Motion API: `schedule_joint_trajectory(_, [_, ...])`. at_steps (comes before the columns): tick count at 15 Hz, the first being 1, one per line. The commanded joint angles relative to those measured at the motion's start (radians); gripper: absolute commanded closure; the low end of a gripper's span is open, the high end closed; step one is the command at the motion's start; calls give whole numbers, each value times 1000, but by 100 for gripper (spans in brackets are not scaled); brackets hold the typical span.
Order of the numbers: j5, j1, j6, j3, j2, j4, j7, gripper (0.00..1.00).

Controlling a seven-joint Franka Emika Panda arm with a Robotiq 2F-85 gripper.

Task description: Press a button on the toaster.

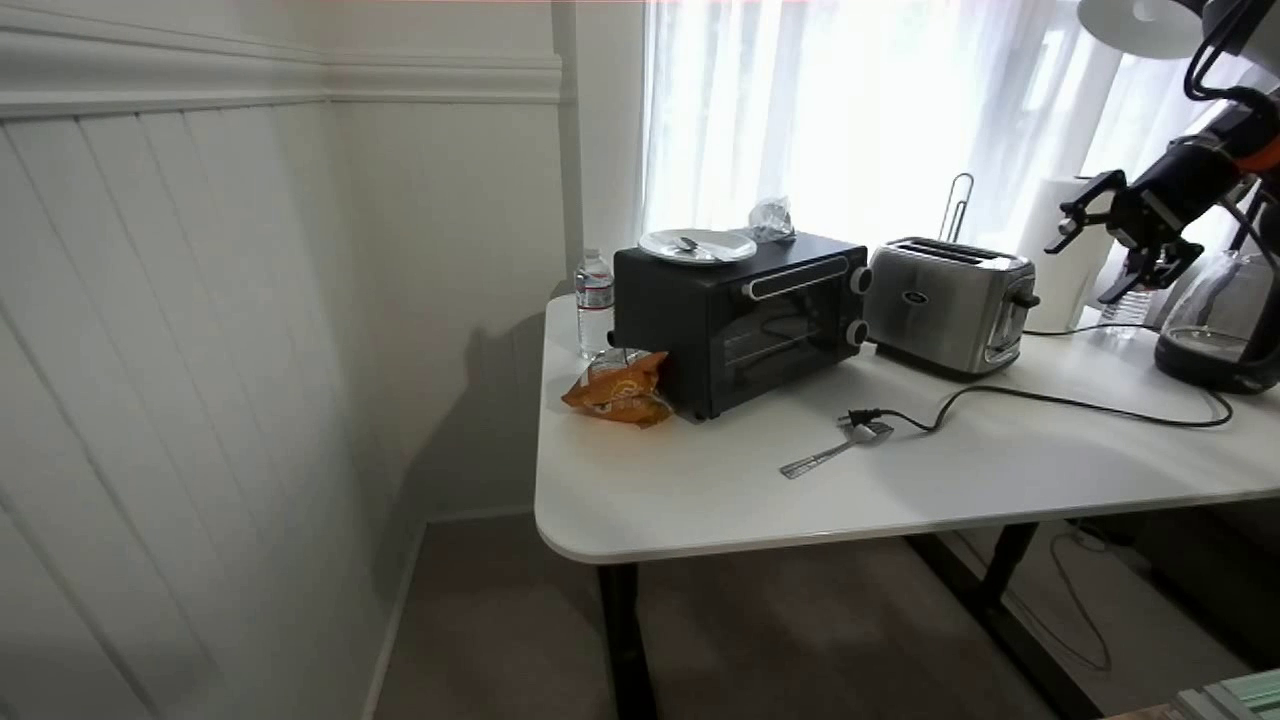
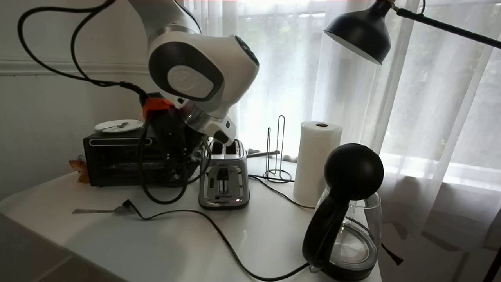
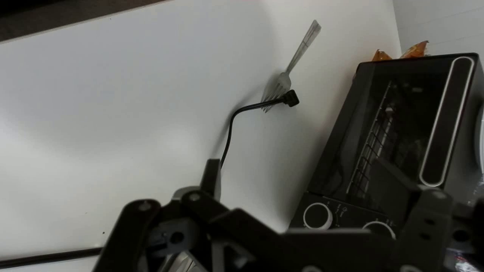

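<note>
Near the spread end effector (image 1: pixel 1080 272), toaster (image 1: pixel 935 312): likely light, stiff, slick; no grasp, push end panel (image 2: pixel 224 183) square-on.

In the wrist view your pincer (image 3: pixel 302 177) is blurred and cut off below; you get only scraps of the orange bag (image 3: pixel 416 50) behind the toaster oven (image 3: pixel 389 124) and, at the right edge, a sliver of the plate (image 3: pixel 481 138). In an exterior view your arm (image 2: pixel 231 66) hides the far end of the toaster (image 2: pixel 224 174), and details on its near face are too small to make out. In an exterior view the right edge cuts off the kettle (image 1: pixel 1215 320), and your pincer partly covers a bottle (image 1: pixel 1125 315).
</note>
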Motion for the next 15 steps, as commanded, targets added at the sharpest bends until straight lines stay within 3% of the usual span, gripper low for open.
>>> schedule_joint_trajectory(1, [48, -10, -2, 3, 41, 16, -53, 0])
schedule_joint_trajectory(4, [143, -21, -11, -13, 104, 38, -136, 2])
schedule_joint_trajectory(5, [188, -28, -14, -18, 124, 45, -179, 26])
schedule_joint_trajectory(7, [262, -45, -20, -20, 167, 64, -250, 33])
schedule_joint_trajectory(15, [395, -106, -27, -9, 317, 132, -395, 92])
